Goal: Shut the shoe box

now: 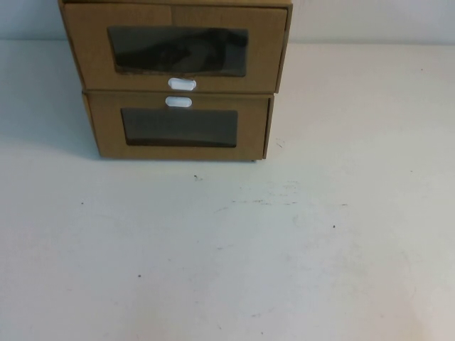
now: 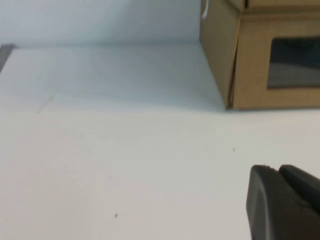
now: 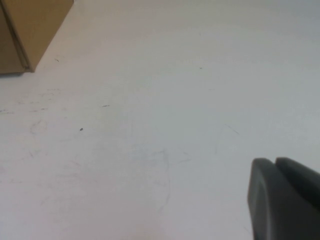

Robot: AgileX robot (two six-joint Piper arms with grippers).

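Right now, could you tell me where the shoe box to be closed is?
In the high view the shoe box is at the table's far edge, left of centre, stacked on the like lower box; neither the left tool nor the right tool is near.

Shoe box (image 1: pixel 178 42) was matt brown cardboard, its window (image 1: pixel 179 51) dark glossy clear plastic, pull tab (image 1: pixel 182 84) smooth white plastic. Table (image 1: pixel 227 256) was matt white, lightly scuffed. My left gripper (image 2: pixel 282 205) and right gripper (image 3: pixel 282 197) looked matt black plastic.

The shoe box (image 1: pixel 178 48) sat stacked on the lower box (image 1: pixel 180 128), at the table's (image 1: pixel 227 256) far edge, left of centre.
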